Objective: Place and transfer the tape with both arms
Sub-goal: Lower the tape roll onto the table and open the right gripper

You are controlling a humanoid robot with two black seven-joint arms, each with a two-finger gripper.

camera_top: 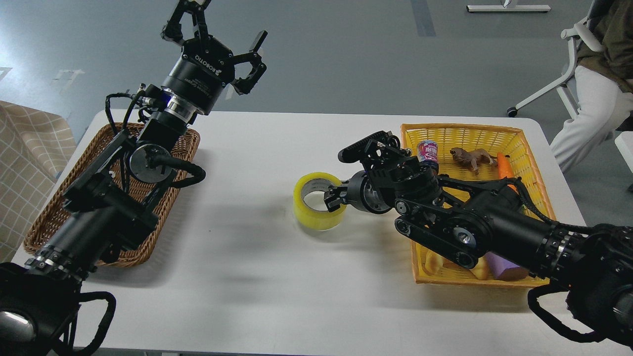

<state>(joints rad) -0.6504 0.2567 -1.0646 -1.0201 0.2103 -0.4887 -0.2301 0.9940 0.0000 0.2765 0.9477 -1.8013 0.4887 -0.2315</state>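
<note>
Head view: tape (pixel 316 207) mid-table, right hand (pixel 341 173) at its edge.

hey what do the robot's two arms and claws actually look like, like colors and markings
Both arms are black, built of chunky jointed segments with round silver-grey joint caps and loose black cables looping alongside. The left claw has black linked fingers on a cylindrical base, printed ROBOTIQ in white, with a small blue light at the wrist. The right claw is black too; no marking is visible.

On the white table (pixel 247 277), the right hand (pixel 341 190) grips the yellow tape (pixel 316 210); the left hand (pixel 217 39) is raised, fingers spread.
</note>
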